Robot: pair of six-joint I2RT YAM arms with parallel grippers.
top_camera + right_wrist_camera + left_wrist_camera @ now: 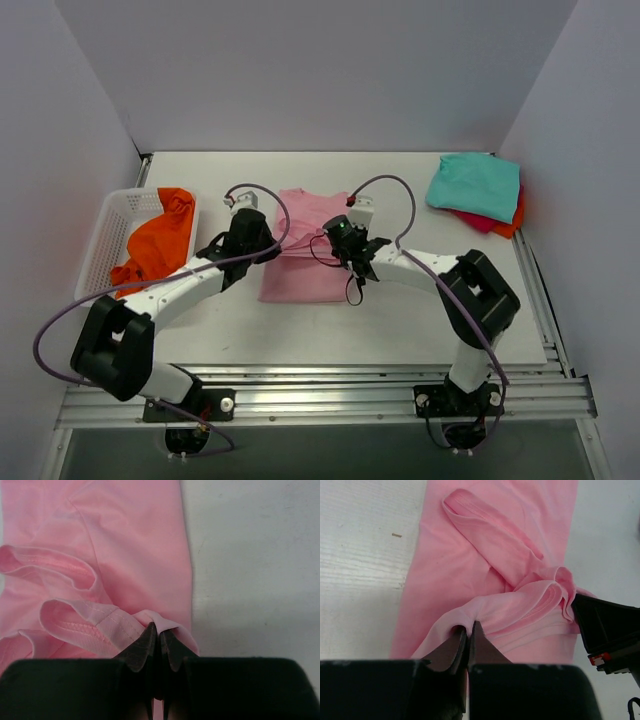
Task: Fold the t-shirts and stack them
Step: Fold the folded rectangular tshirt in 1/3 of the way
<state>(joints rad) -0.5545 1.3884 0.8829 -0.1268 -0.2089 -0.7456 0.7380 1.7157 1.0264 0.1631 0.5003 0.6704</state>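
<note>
left gripper (468,632): clamped on pink t-shirt (470,570) edge
right gripper (157,635): clamped on same edge
risk: thin pinch slipping; uneven pull skewing fold

five t-shirts: one orange t-shirt (160,245) in the basket (108,225), one pink t-shirt (305,270) right of the basket, one teal t-shirt, one red t-shirt and one more orange t-shirt far right of it. one basket. two grippers: left gripper (468,630), right gripper (157,632).

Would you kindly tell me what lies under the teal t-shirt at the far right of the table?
A red and an orange t-shirt peek out along the near edge of the teal t-shirt; the rest of them is covered.
</note>
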